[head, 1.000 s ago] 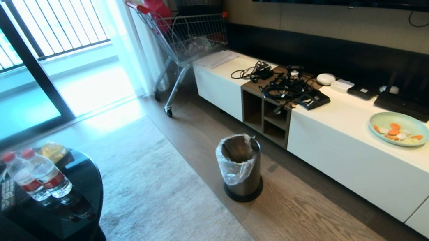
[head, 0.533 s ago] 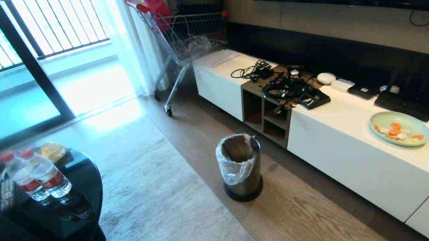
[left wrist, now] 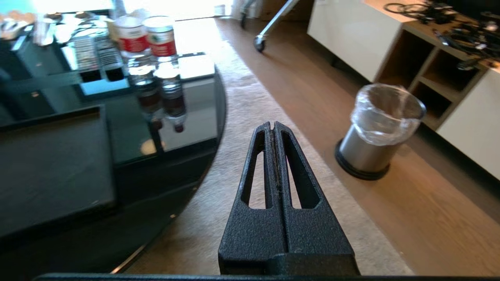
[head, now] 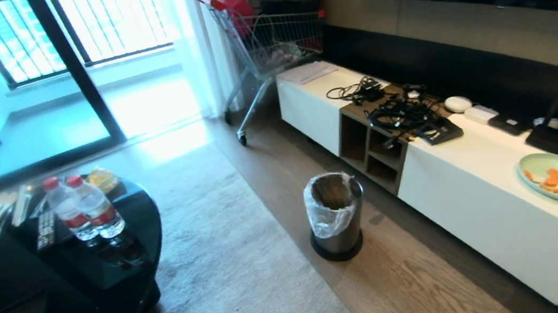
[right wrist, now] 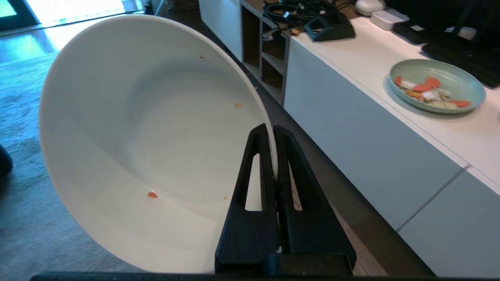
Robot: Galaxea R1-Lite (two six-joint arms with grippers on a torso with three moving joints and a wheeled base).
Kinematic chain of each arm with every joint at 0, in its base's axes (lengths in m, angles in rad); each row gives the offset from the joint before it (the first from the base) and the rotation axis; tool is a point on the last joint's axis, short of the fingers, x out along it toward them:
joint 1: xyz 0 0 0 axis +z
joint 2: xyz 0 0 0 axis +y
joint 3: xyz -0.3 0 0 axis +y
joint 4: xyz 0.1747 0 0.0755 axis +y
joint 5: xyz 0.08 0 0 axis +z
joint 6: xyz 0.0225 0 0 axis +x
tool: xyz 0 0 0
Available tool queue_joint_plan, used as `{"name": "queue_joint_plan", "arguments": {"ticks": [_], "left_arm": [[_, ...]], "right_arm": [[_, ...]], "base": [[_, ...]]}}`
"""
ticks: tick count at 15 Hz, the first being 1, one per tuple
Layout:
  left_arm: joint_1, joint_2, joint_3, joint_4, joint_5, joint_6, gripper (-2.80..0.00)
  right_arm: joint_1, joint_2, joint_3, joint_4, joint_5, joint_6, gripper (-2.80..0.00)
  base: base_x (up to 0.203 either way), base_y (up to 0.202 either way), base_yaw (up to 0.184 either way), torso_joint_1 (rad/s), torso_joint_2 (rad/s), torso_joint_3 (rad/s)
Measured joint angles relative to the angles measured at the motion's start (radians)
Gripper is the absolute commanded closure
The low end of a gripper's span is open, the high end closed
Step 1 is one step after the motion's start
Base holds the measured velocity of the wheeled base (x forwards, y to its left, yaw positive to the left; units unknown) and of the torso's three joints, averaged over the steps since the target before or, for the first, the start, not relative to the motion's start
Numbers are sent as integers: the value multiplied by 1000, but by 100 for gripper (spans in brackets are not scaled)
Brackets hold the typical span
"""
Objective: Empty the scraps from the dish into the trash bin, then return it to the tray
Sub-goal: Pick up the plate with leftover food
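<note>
White dish (right wrist: pixel 129 132), nearly empty, rim pinched in closed right gripper (right wrist: pixel 273 130); black tray (left wrist: pixel 50 164) lies leftward, beside closed, empty left gripper (left wrist: pixel 272 127).

The dish (right wrist: pixel 129 128), a glossy white deep bowl, is tilted on edge with its rim pinched in the right gripper (right wrist: pixel 274 130); only tiny orange scraps (right wrist: pixel 152 194) cling inside. The bag-lined metal trash bin (left wrist: pixel 377 132) stands apart beyond the left gripper (left wrist: pixel 272 127). Black tray (left wrist: pixel 50 168) lies beside that gripper.
</note>
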Motion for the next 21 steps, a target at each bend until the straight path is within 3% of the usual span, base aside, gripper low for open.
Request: {"name": "queue_joint_plan", "arguments": {"ticks": [21], "left_arm": [[0, 0, 0, 0, 0, 1, 0]], "right_arm": [[0, 0, 0, -2, 0, 0, 0]], "base": [[-1, -10, 168, 3, 1, 2]]}}
